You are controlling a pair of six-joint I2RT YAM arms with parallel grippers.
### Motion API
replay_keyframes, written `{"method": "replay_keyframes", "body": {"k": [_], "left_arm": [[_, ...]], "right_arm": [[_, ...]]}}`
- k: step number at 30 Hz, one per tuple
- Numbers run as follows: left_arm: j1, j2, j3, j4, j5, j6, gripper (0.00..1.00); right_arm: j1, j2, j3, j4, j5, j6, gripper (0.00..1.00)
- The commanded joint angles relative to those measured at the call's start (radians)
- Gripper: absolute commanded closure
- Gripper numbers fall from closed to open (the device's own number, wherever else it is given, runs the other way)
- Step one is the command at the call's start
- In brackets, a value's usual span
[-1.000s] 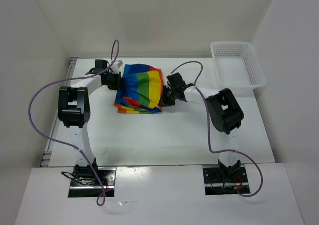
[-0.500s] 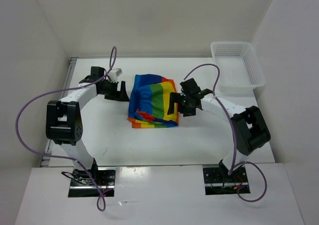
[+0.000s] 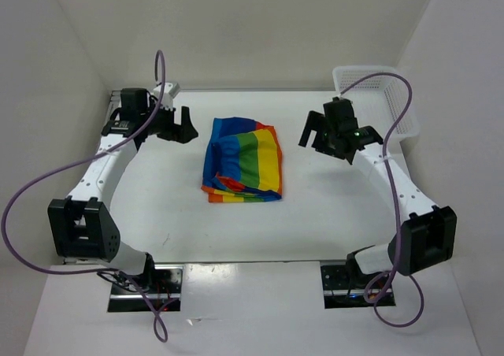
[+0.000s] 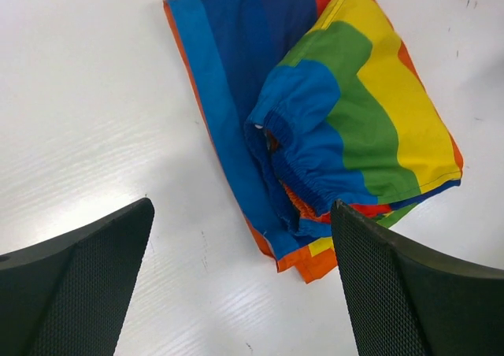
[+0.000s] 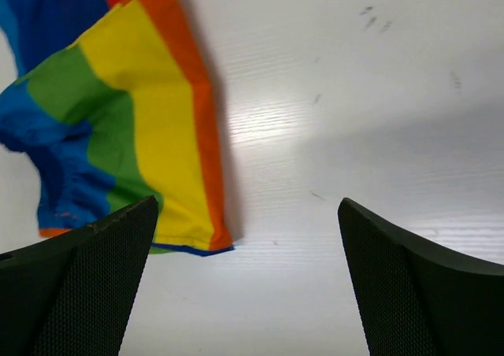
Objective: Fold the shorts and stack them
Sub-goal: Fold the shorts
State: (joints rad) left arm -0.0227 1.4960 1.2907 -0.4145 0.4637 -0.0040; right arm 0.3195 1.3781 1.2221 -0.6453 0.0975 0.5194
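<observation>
Soft rainbow-striped fabric shorts (image 3: 242, 160) lie folded in a rough rectangle mid-way across the smooth white table (image 3: 331, 214), layers stacked and a gathered blue elastic waistband bunched on top. Left gripper (image 3: 179, 127) hovers near their left edge and right gripper (image 3: 314, 137) off their right edge, both with black mesh-textured fingers (image 4: 79, 277) spread wide, gripping nothing. White perforated plastic basket (image 3: 370, 74) sits in the far right corner, well apart.

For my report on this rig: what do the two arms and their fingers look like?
The left arm and the right arm both have white links and bulky black joints. A thin purple cable runs along each. The fingers are black, broad, with a fine mesh texture.
</observation>
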Motion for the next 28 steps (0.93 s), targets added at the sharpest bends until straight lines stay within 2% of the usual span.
{"method": "replay_keyframes", "body": {"k": [1, 12, 21, 28], "left_arm": [[-0.003, -0.033, 0.029, 0.025, 0.004, 0.004, 0.01], [0.006, -0.023, 0.019, 0.016, 0.013, 0.004, 0.01], [0.033, -0.042, 0.019, -0.004, -0.045, 0.004, 0.01], [0.053, -0.042, 0.039, -0.015, -0.074, 0.004, 0.01]], "right_arm": [[-0.022, -0.023, 0.039, -0.111, 0.111, 0.004, 0.0], [-0.097, -0.129, 0.039, -0.186, 0.173, -0.007, 0.0], [-0.237, -0.249, 0.059, -0.221, 0.237, -0.065, 0.0], [-0.237, -0.26, 0.059, -0.209, 0.254, -0.065, 0.0]]}}
